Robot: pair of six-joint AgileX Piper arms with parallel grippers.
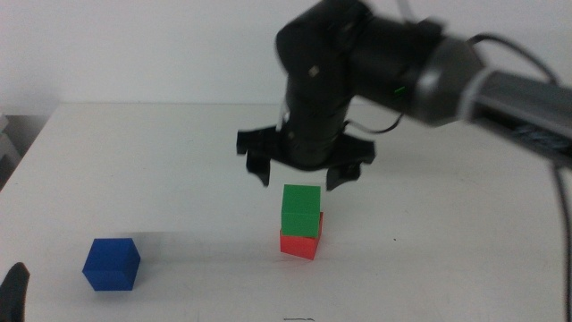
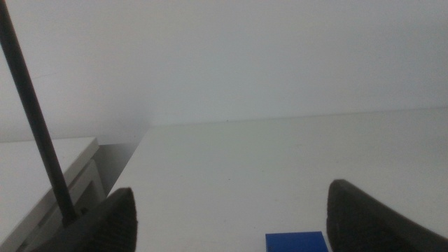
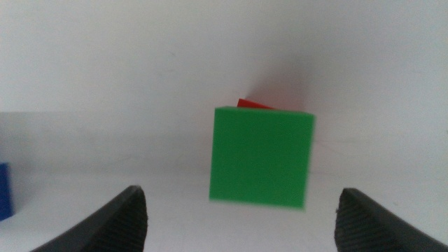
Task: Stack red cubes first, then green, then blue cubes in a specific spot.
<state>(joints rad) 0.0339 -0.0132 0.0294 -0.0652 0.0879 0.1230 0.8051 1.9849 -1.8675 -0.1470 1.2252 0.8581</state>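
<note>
Right gripper (image 1: pixel 298 177) hung open just above the green-on-red stack, nothing gripped

Right arm is reached in from the right, wrist pointed straight down, jaws spread wider than the green cube (image 1: pixel 300 211) and clear of it. Green cube is seated on the red cube (image 1: pixel 298 244), near table centre on the white tabletop (image 1: pixel 161 161); plain matte faces, green twisted slightly off the red, so a red corner is seen past its edge in the right wrist view. Stack axis is vertical. Blue cube (image 1: pixel 112 265) is left apart at front-left, one corner turned toward the camera. Left gripper (image 2: pixel 231 224) is parked well above the table by the blue cube, jaws spread, empty
</note>
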